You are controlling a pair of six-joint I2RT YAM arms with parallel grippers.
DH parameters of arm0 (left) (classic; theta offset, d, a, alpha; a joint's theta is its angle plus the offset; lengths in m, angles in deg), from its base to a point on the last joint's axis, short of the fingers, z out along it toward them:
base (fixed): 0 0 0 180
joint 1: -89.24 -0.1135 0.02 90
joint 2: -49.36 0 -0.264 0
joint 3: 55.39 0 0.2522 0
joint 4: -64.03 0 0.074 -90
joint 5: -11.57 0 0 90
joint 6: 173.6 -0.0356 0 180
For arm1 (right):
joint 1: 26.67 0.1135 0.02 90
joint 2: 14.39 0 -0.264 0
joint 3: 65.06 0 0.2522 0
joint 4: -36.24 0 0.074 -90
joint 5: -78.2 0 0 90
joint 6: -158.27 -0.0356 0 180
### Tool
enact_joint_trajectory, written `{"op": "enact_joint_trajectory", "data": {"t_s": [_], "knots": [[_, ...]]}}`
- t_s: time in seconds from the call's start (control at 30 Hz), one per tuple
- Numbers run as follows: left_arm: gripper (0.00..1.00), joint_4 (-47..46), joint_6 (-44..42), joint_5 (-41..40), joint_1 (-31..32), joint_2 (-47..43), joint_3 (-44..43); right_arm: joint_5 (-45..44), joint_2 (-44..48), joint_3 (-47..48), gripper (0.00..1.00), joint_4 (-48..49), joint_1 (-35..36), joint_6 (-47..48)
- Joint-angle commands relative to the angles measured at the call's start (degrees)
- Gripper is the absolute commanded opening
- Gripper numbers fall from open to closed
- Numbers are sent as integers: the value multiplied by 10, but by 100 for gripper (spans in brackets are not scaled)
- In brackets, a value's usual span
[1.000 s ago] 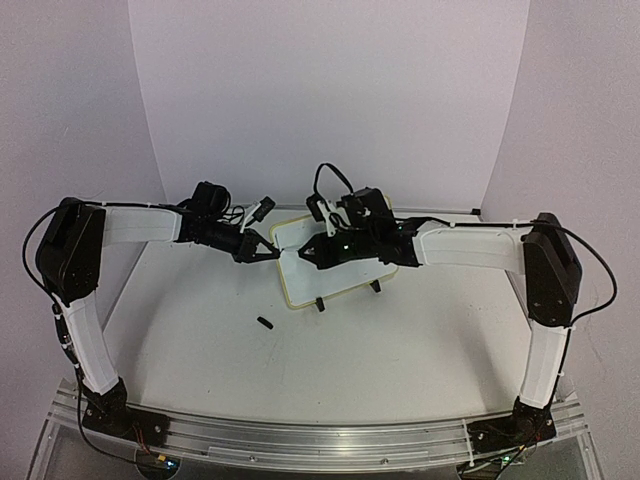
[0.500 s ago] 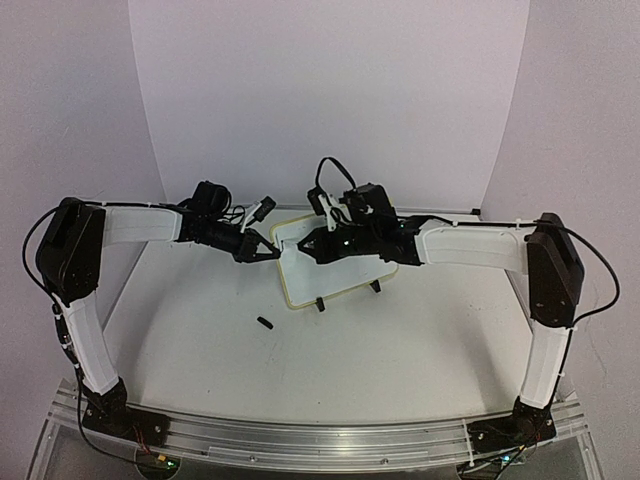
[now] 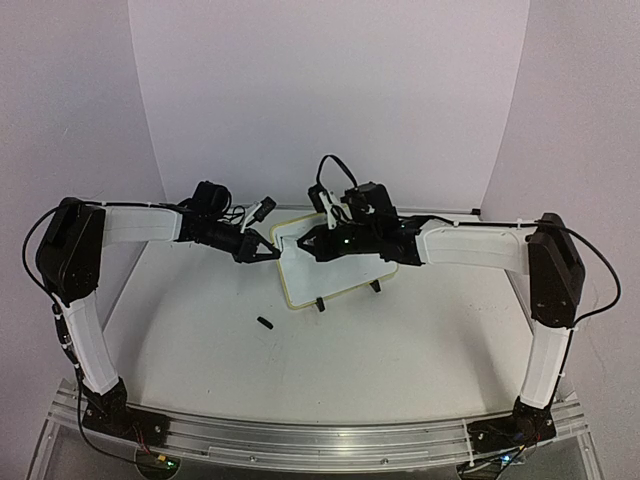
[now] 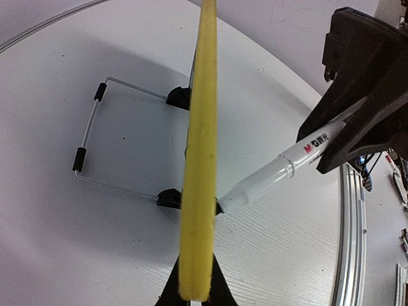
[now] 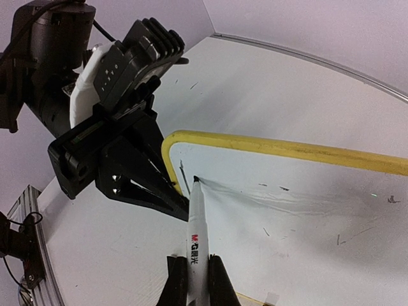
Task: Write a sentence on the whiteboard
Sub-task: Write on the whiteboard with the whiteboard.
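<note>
My right fingers [image 5: 172,284] clamp marker [image 5: 194,245]; tip shifted up to whiteboard [image 5: 287,210] top-left corner. My left fingers [image 5: 153,194] pinch whiteboard edge. Judgement: sentence only starting.

A small black cap [image 3: 265,322] lies on the white table [image 3: 400,350], well apart from the aluminium rail [image 3: 320,436].

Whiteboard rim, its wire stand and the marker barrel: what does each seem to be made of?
The whiteboard rim looks like matte yellow plastic or rubber: even colour, no shine. The wire stand looks like thin bare metal rod, grey and smooth, with black sleeves, probably rubber. The marker barrel seems glossy white plastic, with printed lettering.
</note>
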Motion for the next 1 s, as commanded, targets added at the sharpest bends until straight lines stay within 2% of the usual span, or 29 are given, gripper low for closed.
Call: {"op": "enact_joint_trajectory", "data": {"t_s": [0.0, 0.4, 0.97], "knots": [[0, 66, -16, -26, 15, 7, -1, -15, 23, -19, 0, 18, -5, -5], [0, 68, -17, -28, 15, 7, -1, -23, 32, -40, 0, 9, -5, -5], [0, 73, -19, -32, 17, 13, -3, -43, 40, 10, 0, 9, -5, 16]]}}
